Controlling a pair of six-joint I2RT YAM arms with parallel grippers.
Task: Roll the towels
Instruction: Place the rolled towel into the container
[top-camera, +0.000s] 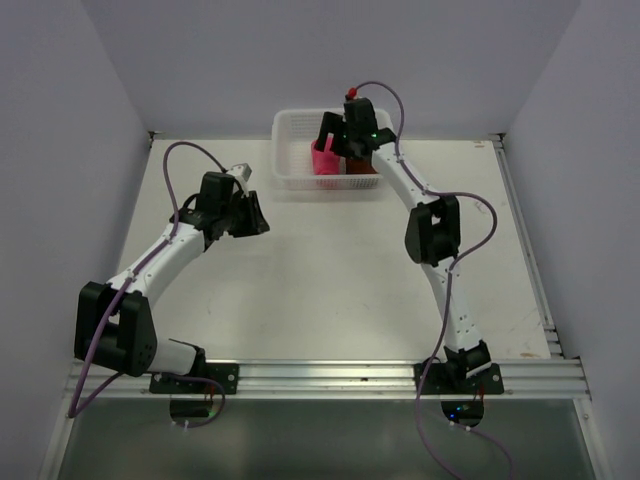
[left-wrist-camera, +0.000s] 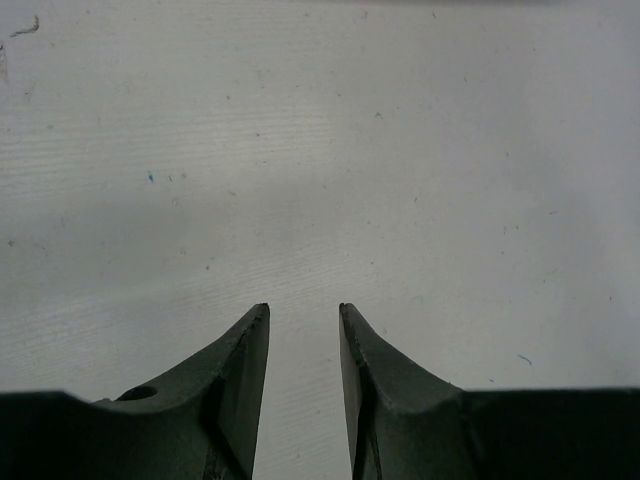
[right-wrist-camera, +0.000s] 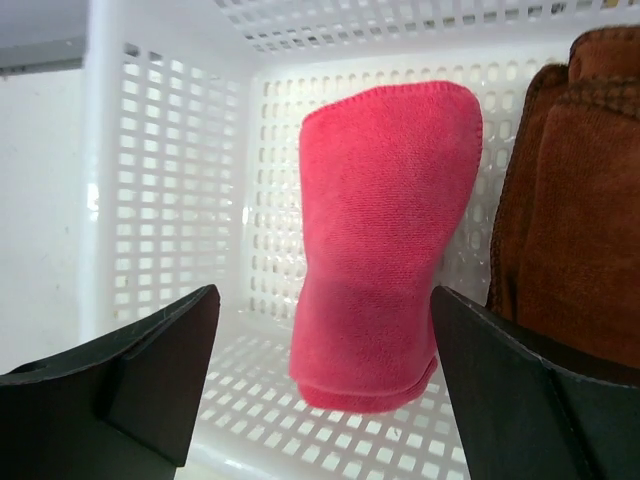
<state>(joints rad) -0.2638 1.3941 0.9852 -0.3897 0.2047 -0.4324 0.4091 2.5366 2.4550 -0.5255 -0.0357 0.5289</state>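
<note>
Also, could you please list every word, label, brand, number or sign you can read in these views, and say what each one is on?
None: no view shows any readable text.
The white mesh basket, pink towel, brown towel, table, left arm and right arm show no lettering, labels or numbers.

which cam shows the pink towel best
Right wrist view: the pink towel lies in the white basket, large and centred, beside the brown towel. The top view shows only a small pink patch partly hidden by the right arm. The left wrist view shows none of it, just table.
</note>
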